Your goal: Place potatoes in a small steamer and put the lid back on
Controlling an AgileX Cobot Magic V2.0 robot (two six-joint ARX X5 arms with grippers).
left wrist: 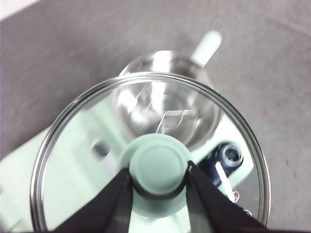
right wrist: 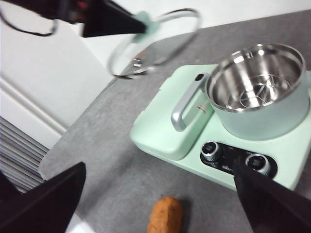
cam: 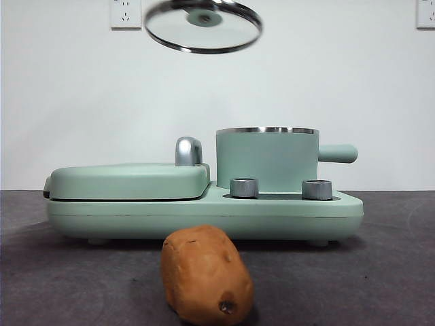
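Note:
The lid point(cam: 204, 27), a glass disc with a steel rim, hangs tilted high in the air, up and to the left of the small steamer point(cam: 266, 159). My left gripper point(left wrist: 158, 170) is shut on the lid's green knob point(left wrist: 158, 162); the lid point(right wrist: 155, 43) also shows in the right wrist view. The steamer point(right wrist: 257, 92) is uncovered, and its steel inside holds only a rack. The potato point(cam: 204, 275) lies on the dark table in front of the appliance. Above the table near the potato point(right wrist: 165, 215), my right gripper point(right wrist: 159, 167) is open and holds nothing.
The steamer sits on a mint-green appliance base point(cam: 204, 214) with two steel dials point(cam: 244, 187) point(cam: 317, 189). A flat griddle cover point(cam: 129, 180) with a steel handle point(cam: 188, 151) fills the base's left half. The table edge point(right wrist: 46, 170) runs near the right gripper.

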